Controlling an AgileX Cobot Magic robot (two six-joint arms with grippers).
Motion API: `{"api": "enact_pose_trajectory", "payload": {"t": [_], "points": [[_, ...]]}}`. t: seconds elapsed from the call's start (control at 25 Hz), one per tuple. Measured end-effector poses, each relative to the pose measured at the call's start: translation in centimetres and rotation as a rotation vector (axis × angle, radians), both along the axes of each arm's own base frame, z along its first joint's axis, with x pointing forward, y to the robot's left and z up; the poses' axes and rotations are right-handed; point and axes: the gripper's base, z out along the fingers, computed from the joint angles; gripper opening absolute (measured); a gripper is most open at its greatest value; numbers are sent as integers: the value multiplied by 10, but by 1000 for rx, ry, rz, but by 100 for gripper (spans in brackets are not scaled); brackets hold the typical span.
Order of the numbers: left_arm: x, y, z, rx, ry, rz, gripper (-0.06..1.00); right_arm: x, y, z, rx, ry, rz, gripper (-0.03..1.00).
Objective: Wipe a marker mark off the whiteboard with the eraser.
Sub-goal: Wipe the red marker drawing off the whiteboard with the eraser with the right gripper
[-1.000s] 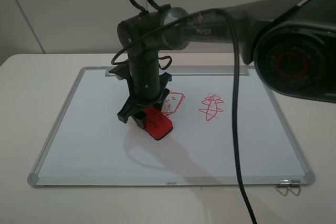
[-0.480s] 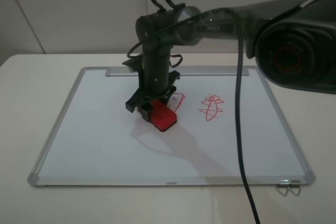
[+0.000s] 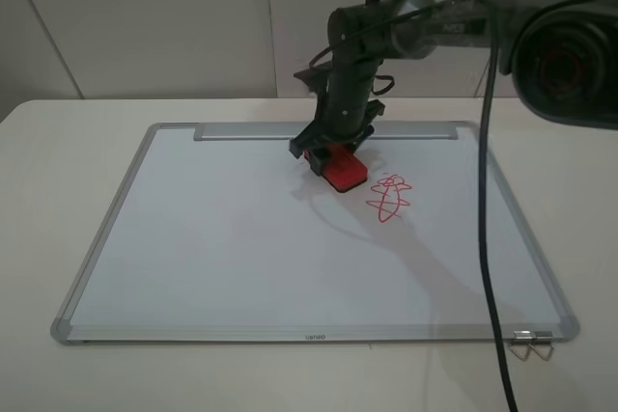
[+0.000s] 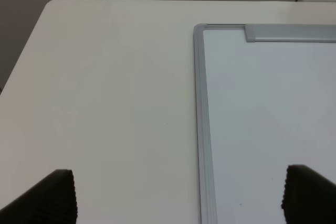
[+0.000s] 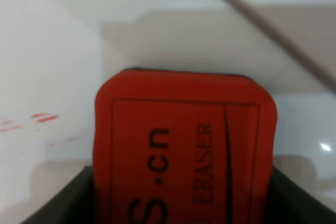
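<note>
- Pinching eraser (image 3: 344, 174) tight in right gripper (image 3: 333, 153), felt down against whiteboard (image 3: 193, 238) for rubbing.
- Sitting near tray strip (image 3: 241, 131), just beside scribble (image 3: 389, 196) (not the target); of drawing, only faint red flecks (image 5: 39, 117).
- Parking left gripper (image 4: 181, 195) open, empty, clear.

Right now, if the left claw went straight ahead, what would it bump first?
Probably the bare white table, just beside the silver-grey-framed whiteboard; depth is hard to judge.

"What stands over the whiteboard (image 3: 193, 267)?"
"The right gripper (image 3: 331, 163), with the eraser (image 3: 345, 175), near its far edge. A black cable (image 3: 491, 238) crosses its right side."
"Open room?"
"Its left half and near edge."
</note>
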Motion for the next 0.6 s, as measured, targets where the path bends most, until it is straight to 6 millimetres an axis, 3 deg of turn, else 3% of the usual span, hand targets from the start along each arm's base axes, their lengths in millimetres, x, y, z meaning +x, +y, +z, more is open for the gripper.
{"api": "enact_pose_trajectory", "payload": {"t": [0.36,0.6], "points": [[0,0,0,0,0,0,78,4,-4,0,7,-14,-11,50],[0,0,0,0,0,0,78,-2,7,0,0,-20,20,50]]}}
